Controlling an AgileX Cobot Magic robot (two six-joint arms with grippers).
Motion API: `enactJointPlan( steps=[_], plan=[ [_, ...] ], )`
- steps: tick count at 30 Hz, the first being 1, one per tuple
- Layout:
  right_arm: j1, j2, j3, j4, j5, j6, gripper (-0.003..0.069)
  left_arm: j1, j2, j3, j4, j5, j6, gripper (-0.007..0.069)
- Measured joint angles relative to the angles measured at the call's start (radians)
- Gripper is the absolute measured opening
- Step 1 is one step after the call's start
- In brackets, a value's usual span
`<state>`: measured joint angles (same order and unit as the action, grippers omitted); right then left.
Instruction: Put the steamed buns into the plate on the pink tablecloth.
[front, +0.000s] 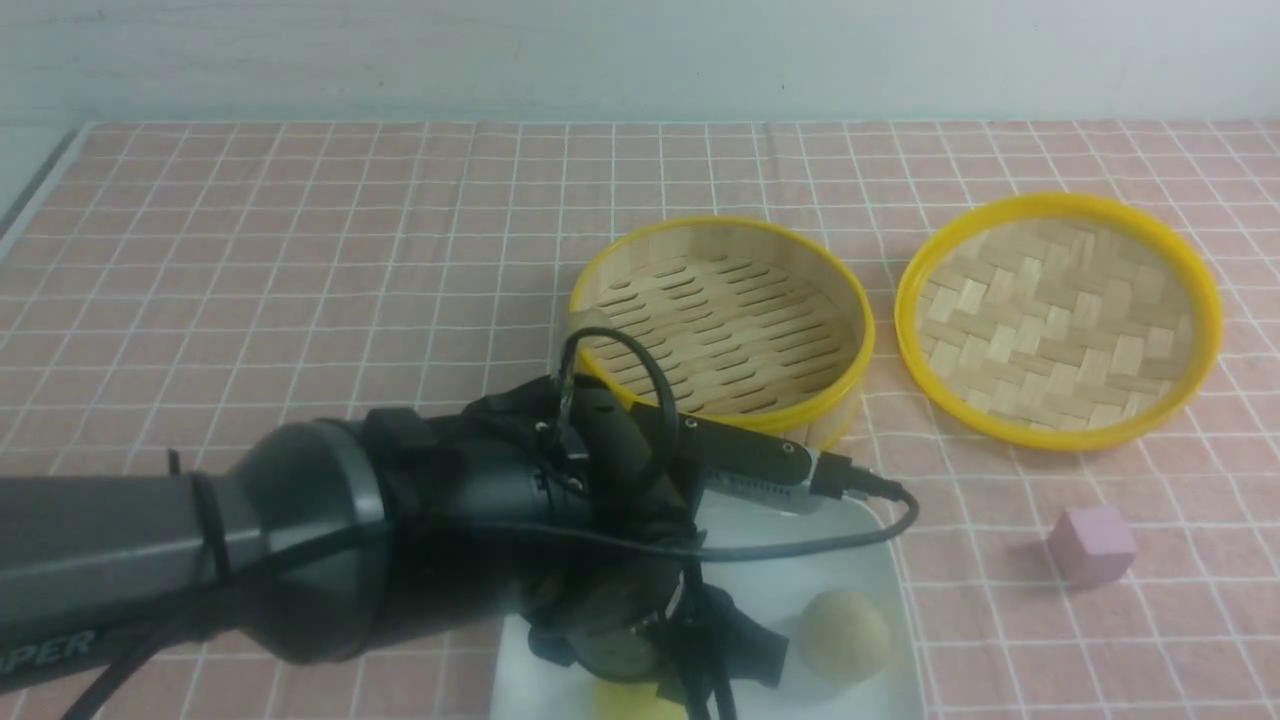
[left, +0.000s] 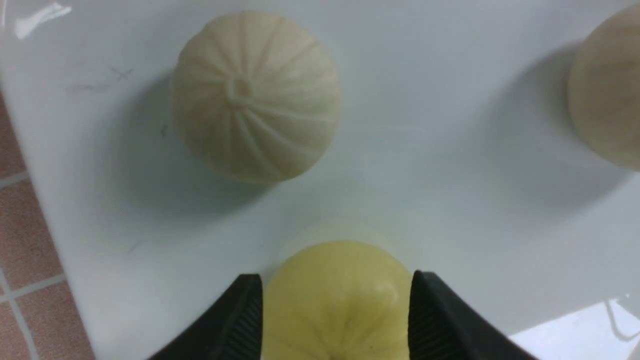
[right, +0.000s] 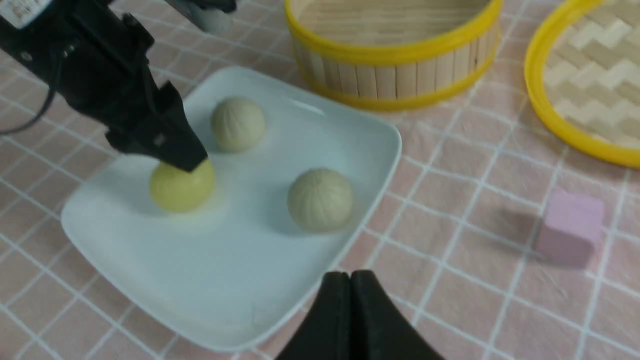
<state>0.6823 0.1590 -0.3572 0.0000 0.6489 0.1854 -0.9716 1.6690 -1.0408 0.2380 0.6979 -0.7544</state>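
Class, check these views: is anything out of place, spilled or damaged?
Nothing spilled or damaged. All three buns are on the plate, the yellow bun between the left gripper's open fingers. Only the pink cube, alone on the cloth, looks stray.

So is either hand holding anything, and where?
The left hand is about to pinch the yellow bun by its opposite sides; the right hand is shut, empty.

The left gripper (left: 336, 280) is open around the yellow bun (left: 337, 312) on the white plate (left: 425, 150), with two pale buns (left: 256, 95) (left: 607, 90) lying apart from it.
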Motion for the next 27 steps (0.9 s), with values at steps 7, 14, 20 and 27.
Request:
enactJointPlan(
  steps=[7, 14, 20, 27],
  plan=[
    [0.000, 0.000, 0.018, 0.011, -0.142, -0.107, -0.0006, 0.000, 0.000, 0.000, 0.001, 0.000, 0.000, 0.0410],
    [0.000, 0.000, 0.019, 0.018, -0.132, -0.194, -0.0005, 0.000, 0.000, 0.000, 0.002, 0.000, 0.000, 0.0410],
    [0.000, 0.000, 0.019, 0.018, -0.132, -0.197, 0.0000, 0.000, 0.000, 0.000, 0.002, 0.000, 0.000, 0.0410],
    [0.000, 0.000, 0.019, 0.018, -0.132, -0.197, 0.0003, 0.000, 0.000, 0.000, 0.003, 0.000, 0.000, 0.0410]
  ],
)
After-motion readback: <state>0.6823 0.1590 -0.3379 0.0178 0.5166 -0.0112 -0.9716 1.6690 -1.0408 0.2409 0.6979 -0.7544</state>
